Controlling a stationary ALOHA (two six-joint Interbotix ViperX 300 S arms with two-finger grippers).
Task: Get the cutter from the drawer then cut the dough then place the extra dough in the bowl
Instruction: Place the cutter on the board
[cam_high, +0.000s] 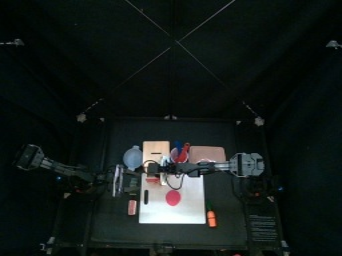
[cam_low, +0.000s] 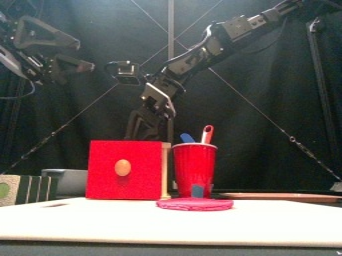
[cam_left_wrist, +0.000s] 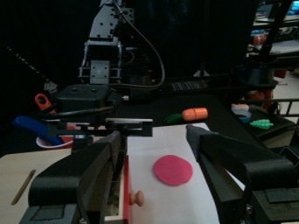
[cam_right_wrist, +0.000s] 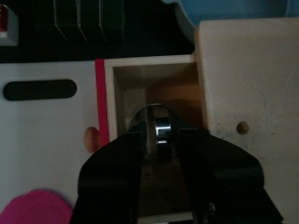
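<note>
In the right wrist view the pale wooden box (cam_right_wrist: 247, 79) has its drawer pulled out, the red drawer front (cam_right_wrist: 100, 105) standing clear of it. Inside lies the round metal cutter (cam_right_wrist: 160, 121), and my right gripper (cam_right_wrist: 158, 133) reaches into the drawer and is shut on it. The flat pink dough (cam_high: 175, 200) lies on the white cutting board (cam_high: 194, 190). My left gripper (cam_left_wrist: 156, 142) hovers open over the board just before the drawer front (cam_left_wrist: 117, 185), holding nothing, with the dough (cam_left_wrist: 176, 169) showing between its jaws. The blue-grey bowl (cam_high: 131, 155) sits left of the box.
A red cup (cam_low: 194, 168) with a blue and a red toy knife stands right of the box. An orange toy (cam_high: 211, 215) lies at the board's right edge and a small red one (cam_high: 131, 207) at its left edge. Both arms crowd the box's front.
</note>
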